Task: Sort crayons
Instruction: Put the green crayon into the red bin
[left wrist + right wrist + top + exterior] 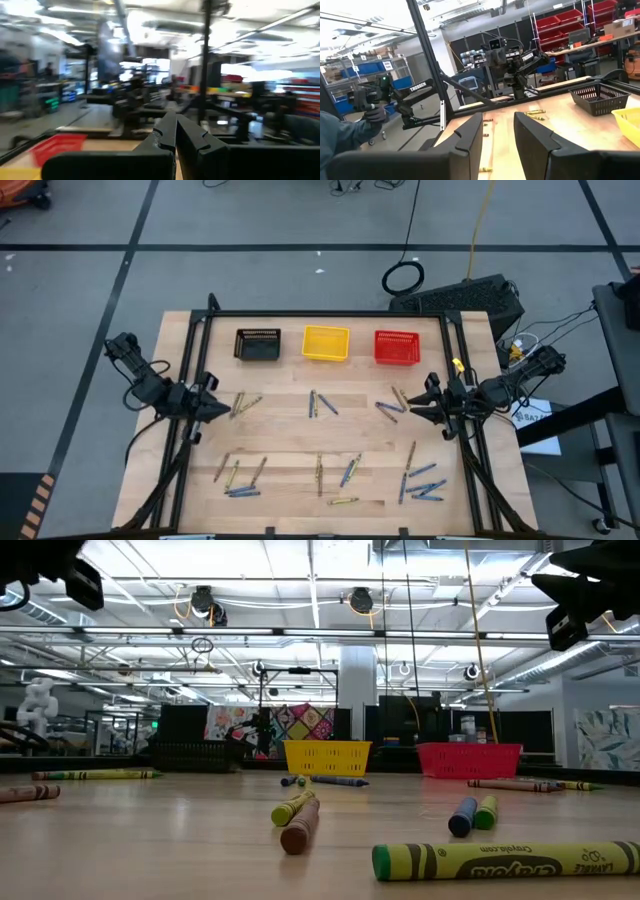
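I see blue, olive and tan crayons (348,471) scattered across the table (290,442), none gripped: left gripper (222,410) closed empty, right gripper (410,409) parted, labels mostly unreadable.

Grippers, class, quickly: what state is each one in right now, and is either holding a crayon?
Left gripper: shut, holding nothing, raised at the table's left side.
Right gripper: open, holding nothing, raised at the table's right side.
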{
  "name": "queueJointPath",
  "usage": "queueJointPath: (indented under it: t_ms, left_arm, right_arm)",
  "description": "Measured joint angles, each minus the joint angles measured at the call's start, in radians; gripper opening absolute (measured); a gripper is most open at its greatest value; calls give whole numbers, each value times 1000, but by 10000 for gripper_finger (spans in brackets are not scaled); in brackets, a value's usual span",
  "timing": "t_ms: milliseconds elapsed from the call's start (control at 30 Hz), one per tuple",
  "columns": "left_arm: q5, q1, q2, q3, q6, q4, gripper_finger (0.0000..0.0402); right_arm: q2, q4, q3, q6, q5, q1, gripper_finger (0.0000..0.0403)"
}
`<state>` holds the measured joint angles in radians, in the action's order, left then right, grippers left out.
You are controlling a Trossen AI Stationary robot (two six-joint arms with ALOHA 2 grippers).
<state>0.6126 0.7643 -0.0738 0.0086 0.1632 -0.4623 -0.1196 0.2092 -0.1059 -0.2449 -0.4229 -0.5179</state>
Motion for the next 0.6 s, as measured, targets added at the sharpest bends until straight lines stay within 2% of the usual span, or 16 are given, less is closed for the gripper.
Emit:
queueJointPath:
  t_ms: [100, 200, 467, 600]
  left_arm:
    - [62, 0, 0, 0, -7, -46, 8]
    - [55, 0, 0, 0, -74, -95, 8]
    - [73, 0, 0, 1, -79, -116, 8]
    - [129, 0, 0, 1, -113, -135, 8]
  right_arm:
    - [0, 0, 0, 1, 0, 0, 98]
    - [0, -1, 0, 2, 0, 0, 98]
    - [0, -3, 0, 3, 0, 0, 98]
    - [0, -3, 0, 3, 0, 0, 98]
